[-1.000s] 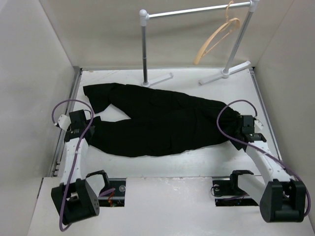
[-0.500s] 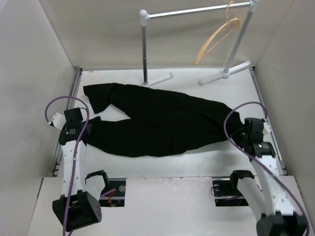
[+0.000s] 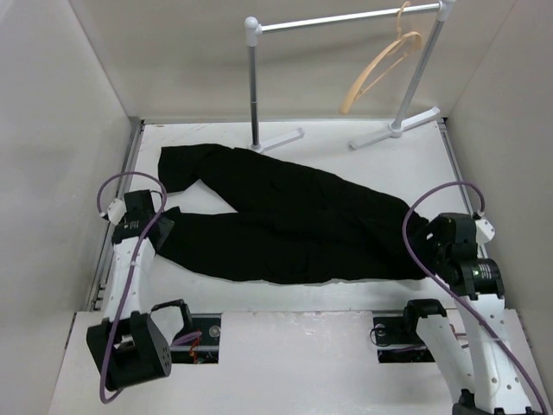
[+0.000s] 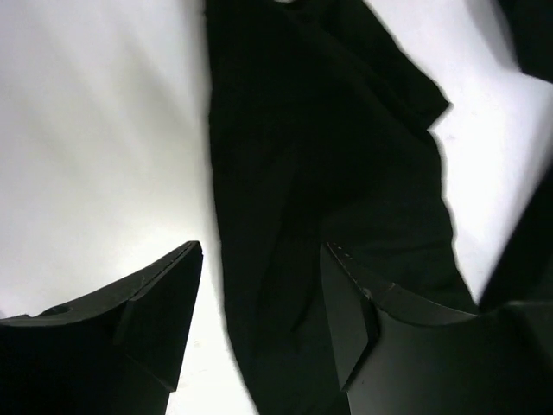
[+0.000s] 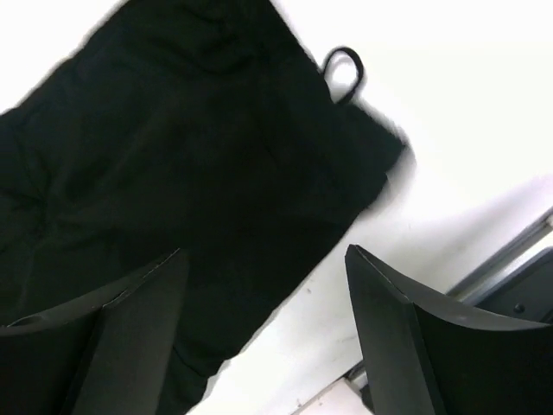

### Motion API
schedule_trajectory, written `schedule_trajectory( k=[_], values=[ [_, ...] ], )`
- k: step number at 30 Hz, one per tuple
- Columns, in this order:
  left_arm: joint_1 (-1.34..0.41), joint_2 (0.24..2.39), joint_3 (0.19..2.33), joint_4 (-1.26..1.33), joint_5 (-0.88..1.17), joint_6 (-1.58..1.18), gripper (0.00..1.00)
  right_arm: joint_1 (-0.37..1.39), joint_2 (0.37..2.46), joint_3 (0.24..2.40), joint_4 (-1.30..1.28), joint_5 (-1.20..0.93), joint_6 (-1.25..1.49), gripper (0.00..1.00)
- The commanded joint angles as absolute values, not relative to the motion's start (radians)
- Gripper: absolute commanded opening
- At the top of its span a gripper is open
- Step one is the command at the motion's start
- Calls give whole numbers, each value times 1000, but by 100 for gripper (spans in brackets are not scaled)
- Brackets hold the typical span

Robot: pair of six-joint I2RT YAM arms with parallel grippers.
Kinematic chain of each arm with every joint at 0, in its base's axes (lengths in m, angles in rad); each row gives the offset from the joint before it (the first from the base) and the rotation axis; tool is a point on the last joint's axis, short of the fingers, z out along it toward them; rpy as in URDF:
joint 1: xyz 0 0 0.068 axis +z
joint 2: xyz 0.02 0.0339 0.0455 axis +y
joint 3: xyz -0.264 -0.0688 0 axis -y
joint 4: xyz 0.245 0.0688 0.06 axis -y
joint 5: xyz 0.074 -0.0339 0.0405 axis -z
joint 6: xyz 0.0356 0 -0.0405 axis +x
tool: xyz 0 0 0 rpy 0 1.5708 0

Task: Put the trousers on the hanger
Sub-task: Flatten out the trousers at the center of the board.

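Note:
The black trousers (image 3: pixel 294 225) lie flat across the table, legs to the left and waist to the right. The tan wooden hanger (image 3: pixel 378 67) hangs from the rail at the back right, far from both arms. My left gripper (image 3: pixel 164 226) is at the end of the near leg; in the left wrist view it (image 4: pixel 259 320) stands open, with the leg cloth (image 4: pixel 328 156) lying between and under its fingers. My right gripper (image 3: pixel 422 242) is at the waist end; in the right wrist view it (image 5: pixel 263 337) stands open over the waist edge (image 5: pixel 173 147), gripping nothing.
A white-and-silver garment rail (image 3: pixel 346 17) stands at the back, with its feet (image 3: pixel 276 140) on the table just behind the trousers. Beige walls enclose the left, right and back sides. A metal strip (image 5: pixel 510 251) runs along the table's right edge near my right gripper.
Both grippers were shut on the trousers' ends and have opened, letting the cloth go. The trousers have shifted right and towards the near edge. The right arm has drawn back towards the near right.

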State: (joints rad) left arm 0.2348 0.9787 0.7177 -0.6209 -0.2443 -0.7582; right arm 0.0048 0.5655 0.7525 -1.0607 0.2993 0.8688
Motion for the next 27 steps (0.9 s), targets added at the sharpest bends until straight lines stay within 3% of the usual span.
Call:
schedule_trajectory(
  k=[1, 5, 9, 15, 18, 19, 21, 25, 27],
  values=[
    [217, 1063, 715, -476, -163, -715, 55, 74, 594, 836, -954, 324, 778, 79],
    [229, 1192, 713, -462, -190, -710, 47, 204, 621, 798, -841, 187, 775, 73],
    [295, 1213, 634, -466, -241, -730, 29, 352, 666, 732, -772, 137, 799, 67],
    [471, 1080, 493, -547, -204, -767, 6, 464, 721, 634, -687, 138, 848, 67],
    [440, 950, 552, -667, -199, -830, 4, 469, 745, 608, -666, 133, 851, 70],
    [433, 925, 580, -702, -199, -854, 4, 469, 755, 603, -654, 133, 844, 71],
    [420, 911, 621, -698, -198, -862, 15, 467, 781, 598, -626, 127, 830, 72],
    [403, 988, 652, -549, -186, -833, 51, 478, 859, 614, -572, 75, 808, 73],
    [416, 1089, 669, -496, -167, -825, 51, 493, 879, 627, -560, 66, 804, 73]
  ],
)
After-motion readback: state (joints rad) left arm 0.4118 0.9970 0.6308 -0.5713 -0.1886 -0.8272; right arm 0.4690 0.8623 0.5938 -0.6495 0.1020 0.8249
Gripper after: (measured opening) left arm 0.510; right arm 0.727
